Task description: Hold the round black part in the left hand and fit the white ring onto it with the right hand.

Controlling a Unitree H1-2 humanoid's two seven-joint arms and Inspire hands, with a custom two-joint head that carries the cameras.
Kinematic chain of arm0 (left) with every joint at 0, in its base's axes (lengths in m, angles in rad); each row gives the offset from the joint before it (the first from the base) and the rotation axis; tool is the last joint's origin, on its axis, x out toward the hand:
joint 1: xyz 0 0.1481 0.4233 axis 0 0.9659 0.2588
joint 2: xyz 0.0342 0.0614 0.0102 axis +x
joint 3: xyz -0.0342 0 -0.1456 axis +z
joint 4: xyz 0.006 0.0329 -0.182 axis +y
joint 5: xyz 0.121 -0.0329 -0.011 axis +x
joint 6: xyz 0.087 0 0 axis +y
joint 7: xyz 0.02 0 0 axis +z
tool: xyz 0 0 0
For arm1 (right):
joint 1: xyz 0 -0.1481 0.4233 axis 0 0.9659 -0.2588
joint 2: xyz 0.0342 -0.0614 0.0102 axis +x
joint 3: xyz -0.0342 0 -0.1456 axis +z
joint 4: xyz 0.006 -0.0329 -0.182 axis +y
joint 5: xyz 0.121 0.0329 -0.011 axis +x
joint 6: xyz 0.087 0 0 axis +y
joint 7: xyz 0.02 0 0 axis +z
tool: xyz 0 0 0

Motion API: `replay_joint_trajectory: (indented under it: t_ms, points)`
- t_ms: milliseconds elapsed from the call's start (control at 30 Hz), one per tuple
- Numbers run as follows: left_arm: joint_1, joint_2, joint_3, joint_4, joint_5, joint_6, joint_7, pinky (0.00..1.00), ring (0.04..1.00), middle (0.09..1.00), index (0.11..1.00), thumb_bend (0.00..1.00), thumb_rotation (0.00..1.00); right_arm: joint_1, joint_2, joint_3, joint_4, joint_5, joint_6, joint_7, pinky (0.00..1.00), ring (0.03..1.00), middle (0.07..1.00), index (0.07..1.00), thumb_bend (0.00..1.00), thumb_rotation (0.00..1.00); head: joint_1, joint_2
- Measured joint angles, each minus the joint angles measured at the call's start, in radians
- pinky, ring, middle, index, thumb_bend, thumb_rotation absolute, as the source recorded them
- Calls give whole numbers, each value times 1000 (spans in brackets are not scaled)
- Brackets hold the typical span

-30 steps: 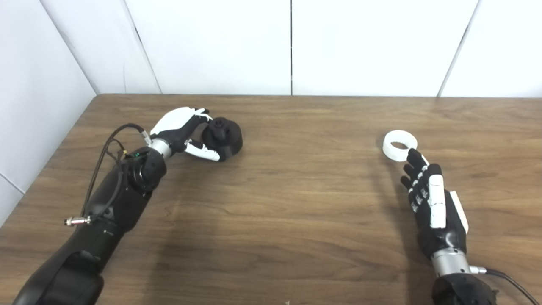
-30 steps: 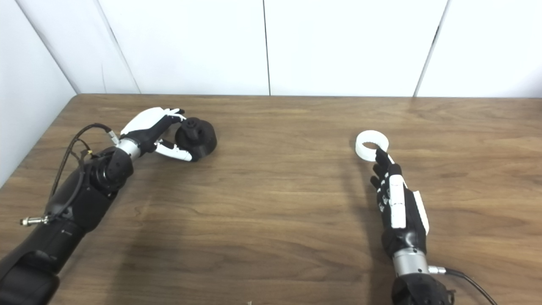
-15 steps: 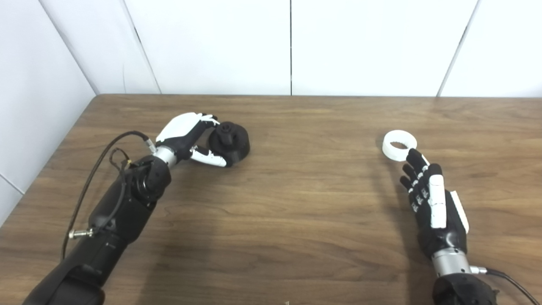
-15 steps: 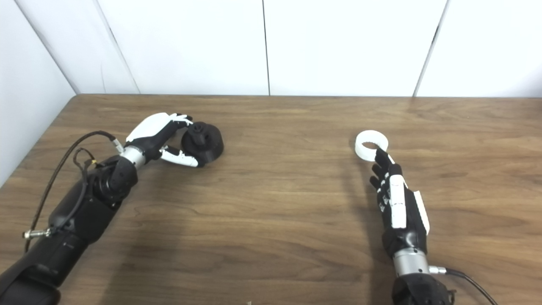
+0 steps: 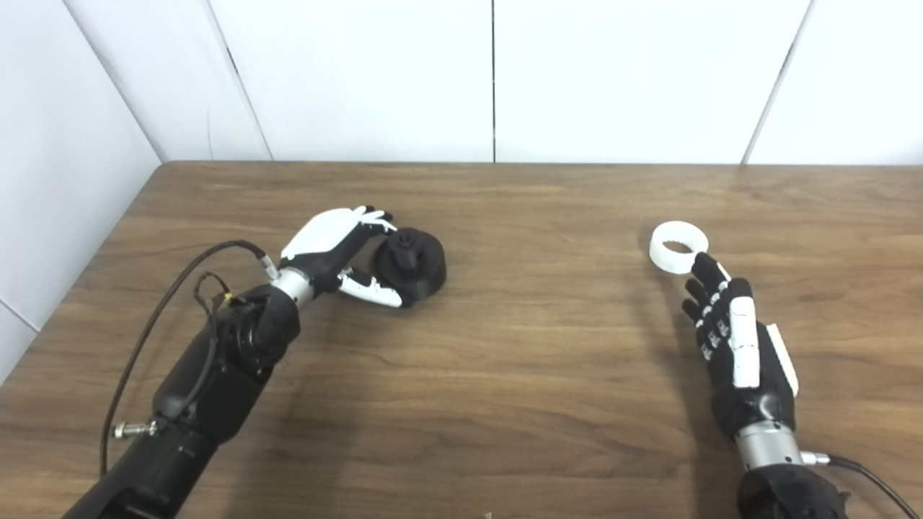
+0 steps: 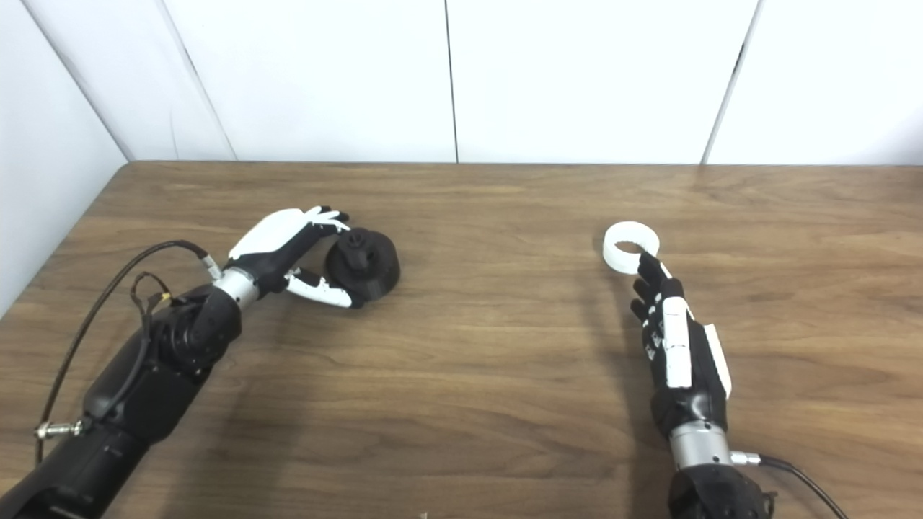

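The round black part (image 5: 417, 264) with a knob on top sits left of centre on the wooden table (image 5: 519, 346). My left hand (image 5: 334, 246) is open around it, fingers over its top and thumb under its near side. The white ring (image 5: 678, 247) lies flat on the table at the right. My right hand (image 5: 735, 346) hovers just in front of the ring, open with fingers stretched toward it; the fingertips are well above the table, not touching the ring.
White wall panels (image 5: 490, 79) close off the back of the table and its left side. A black cable (image 5: 173, 281) loops from my left forearm. Bare wood lies between the two hands.
My left hand has moved right and toward me together with the black part. The right hand and the white ring have stayed put.
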Motion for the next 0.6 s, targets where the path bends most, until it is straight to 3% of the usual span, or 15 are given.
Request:
replay_joint_trajectory:
  t_ms: [600]
  points:
    - [82,-32,-73,-209,1,-16,-113,884,1000,955,710,788,376,0,0,4,-13,-11,12,0,942,954,947,908,560,1000,-11,11]
